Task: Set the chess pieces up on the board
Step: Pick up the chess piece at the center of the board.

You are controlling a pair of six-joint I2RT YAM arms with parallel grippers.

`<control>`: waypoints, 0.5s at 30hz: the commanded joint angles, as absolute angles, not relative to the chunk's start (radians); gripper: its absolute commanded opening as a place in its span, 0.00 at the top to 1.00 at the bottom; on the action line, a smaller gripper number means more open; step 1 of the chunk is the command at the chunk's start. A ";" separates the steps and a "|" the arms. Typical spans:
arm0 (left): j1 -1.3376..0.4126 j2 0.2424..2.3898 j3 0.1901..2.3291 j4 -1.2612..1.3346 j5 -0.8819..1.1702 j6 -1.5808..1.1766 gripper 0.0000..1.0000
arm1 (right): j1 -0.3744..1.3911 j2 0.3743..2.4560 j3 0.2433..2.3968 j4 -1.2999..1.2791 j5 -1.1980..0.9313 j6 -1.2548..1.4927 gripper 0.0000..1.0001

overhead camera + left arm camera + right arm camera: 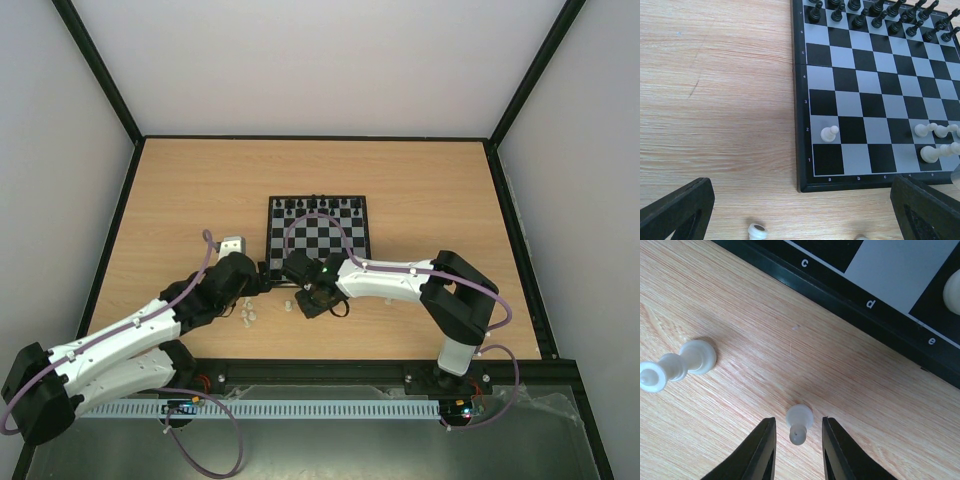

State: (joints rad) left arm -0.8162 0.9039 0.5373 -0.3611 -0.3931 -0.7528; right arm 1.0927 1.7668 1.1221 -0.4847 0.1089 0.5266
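Observation:
The board (318, 232) lies mid-table, with black figures along its far rows. In the left wrist view a cream pawn (829, 134) stands on a2, and more cream chess pieces (935, 131) stand around d and e on the near rows. My right gripper (798, 421) hangs just off the board's near edge (840, 295). It is open, and its fingers flank an upright cream pawn (800, 422) on the table without touching it. My left gripper (802, 220) is wide open and holds nothing, near the board's left front corner.
A cream piece (677, 365) stands upright left of the flanked pawn. Another loose piece (756, 231) sits on the wood between the left fingers. A few more (248, 312) lie in front of the board. Pale walls frame the table.

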 commanded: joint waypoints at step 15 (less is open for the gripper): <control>-0.818 0.903 0.527 -0.360 -0.398 -0.759 0.01 | 1.100 1.766 1.135 -0.538 0.114 0.509 0.93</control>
